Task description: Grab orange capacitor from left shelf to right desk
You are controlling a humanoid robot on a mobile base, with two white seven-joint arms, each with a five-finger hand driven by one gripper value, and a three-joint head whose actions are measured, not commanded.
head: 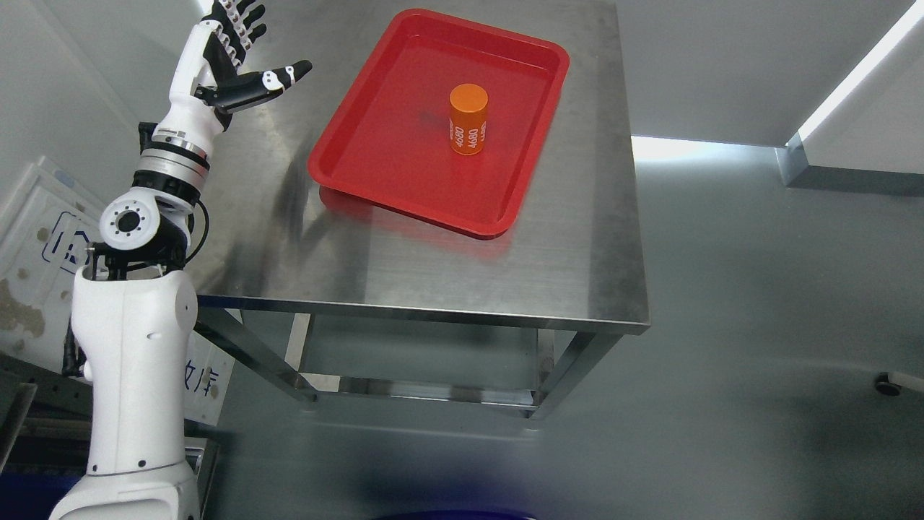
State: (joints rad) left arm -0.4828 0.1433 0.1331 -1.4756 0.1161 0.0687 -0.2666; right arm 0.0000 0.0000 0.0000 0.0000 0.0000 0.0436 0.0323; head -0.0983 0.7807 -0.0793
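An orange cylindrical capacitor (468, 119) with white print stands upright inside a red tray (361, 155) on a steel table (462, 278). My left hand (242, 47) is raised over the table's far left corner, well to the left of the tray. Its fingers are spread, the thumb points toward the tray, and it holds nothing. The white left arm rises from the lower left of the picture. My right arm does not show.
The steel table has a lower crossbar between its legs. White panels with blue print (43, 238) lean at the left edge. A grey floor lies to the right, with a caster wheel (888, 385) at the far right.
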